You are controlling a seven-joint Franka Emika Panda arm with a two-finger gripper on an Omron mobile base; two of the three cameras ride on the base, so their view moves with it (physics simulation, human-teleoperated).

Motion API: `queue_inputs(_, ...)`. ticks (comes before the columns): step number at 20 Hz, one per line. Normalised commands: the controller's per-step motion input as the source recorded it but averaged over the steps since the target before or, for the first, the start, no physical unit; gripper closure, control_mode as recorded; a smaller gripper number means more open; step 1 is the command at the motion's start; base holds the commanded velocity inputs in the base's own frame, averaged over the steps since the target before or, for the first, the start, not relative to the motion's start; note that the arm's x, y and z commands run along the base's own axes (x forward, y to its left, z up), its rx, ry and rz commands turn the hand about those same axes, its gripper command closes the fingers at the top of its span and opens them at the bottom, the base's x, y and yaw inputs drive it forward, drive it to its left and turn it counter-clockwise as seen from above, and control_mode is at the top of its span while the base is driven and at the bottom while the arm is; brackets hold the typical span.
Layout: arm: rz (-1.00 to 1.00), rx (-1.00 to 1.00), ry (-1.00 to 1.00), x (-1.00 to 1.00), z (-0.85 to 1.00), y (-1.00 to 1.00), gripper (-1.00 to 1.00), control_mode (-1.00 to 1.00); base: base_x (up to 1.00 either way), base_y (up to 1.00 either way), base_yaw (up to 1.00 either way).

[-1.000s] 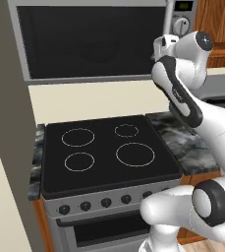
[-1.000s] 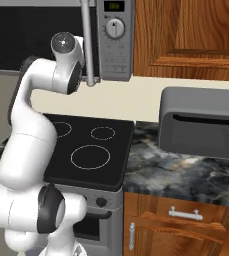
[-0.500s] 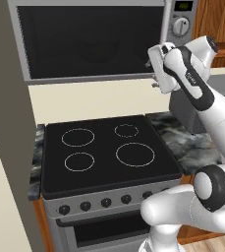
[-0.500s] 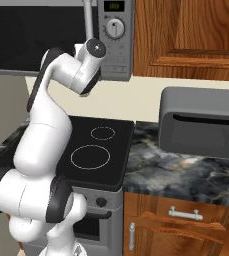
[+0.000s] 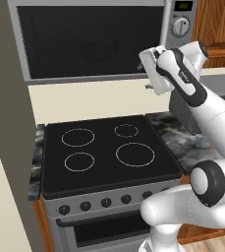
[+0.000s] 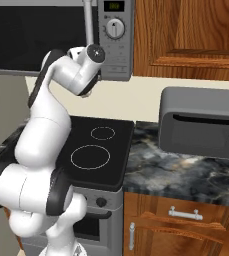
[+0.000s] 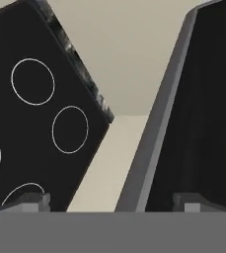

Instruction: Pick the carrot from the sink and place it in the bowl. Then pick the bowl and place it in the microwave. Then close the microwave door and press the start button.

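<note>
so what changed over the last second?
The gripper turned and moved a little down by the microwave door, hand raised by the control panel. It holds nothing. Door shut, stove and grey container unchanged.

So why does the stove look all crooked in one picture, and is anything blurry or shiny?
Hand view: the camera rolls with the hand, so the stovetop and the microwave door stand slanted. Left base view: everything sharp, the door window flat black with no glare. Right base view: the marbled counter shows pale streaks, but that is its pattern; shadows are soft.
</note>
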Motion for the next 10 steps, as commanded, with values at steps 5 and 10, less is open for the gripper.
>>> queue_inputs(5, -0.12, -0.04, -0.22, 0.23, 0.26, 0.29, -1.00, -1.00, 0.00, 0.00, 0.00)
queue_inputs(10, -0.22, 0.00, -0.07, 0.85, 0.14, 0.03, -1.00, -1.00, 0.00, 0.00, 0.00)
